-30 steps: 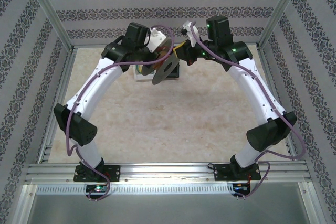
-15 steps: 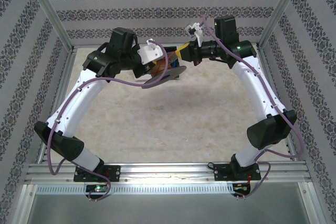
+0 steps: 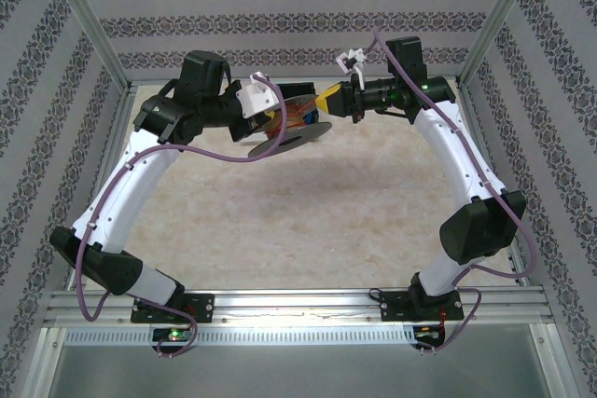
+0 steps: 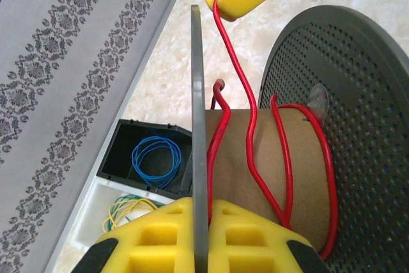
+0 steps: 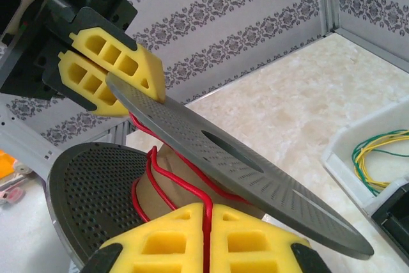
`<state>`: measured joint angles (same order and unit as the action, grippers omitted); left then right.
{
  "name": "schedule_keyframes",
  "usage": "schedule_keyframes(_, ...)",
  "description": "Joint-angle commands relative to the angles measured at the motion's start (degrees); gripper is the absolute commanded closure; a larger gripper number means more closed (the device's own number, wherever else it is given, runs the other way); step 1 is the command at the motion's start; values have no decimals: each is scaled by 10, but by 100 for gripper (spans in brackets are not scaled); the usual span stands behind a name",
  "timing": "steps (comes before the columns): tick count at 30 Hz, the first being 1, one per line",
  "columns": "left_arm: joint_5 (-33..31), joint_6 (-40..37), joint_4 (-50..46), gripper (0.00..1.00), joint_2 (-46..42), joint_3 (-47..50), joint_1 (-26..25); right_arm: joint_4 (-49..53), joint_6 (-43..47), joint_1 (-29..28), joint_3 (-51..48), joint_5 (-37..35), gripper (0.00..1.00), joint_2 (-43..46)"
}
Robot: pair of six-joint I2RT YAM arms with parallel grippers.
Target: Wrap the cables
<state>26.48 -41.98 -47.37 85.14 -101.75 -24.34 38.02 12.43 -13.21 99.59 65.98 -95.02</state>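
Red wire [image 5: 206, 242] pinched in right end effector [image 5: 205, 220], trailing onto spool [image 5: 255, 172].

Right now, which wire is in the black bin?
The blue coil; the yellow-green coil lies in the white bin, the red wire winds round the spool.

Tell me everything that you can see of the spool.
The spool has two grey, round, perforated flanges and a brown, cardboard-like core. It hangs tilted in the air over the far side of the table. The left gripper is shut on one flange's rim. A few loose turns of red wire lie on the core; the right gripper pinches that wire.
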Motion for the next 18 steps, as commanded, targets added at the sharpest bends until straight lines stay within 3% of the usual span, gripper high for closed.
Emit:
schedule_keyframes(1, 57, 2, 27, 100, -24, 1, 11, -15, 31, 22, -8, 18, 100, -14)
schedule_keyframes(8, 104, 20, 71, 100, -28, -1, 25, 17, 57, 26, -13, 62, 100, -37)
schedule_keyframes(18, 158, 62, 148, 100, -24, 2, 35, 40, 81, 19, -20, 66, 100, -59)
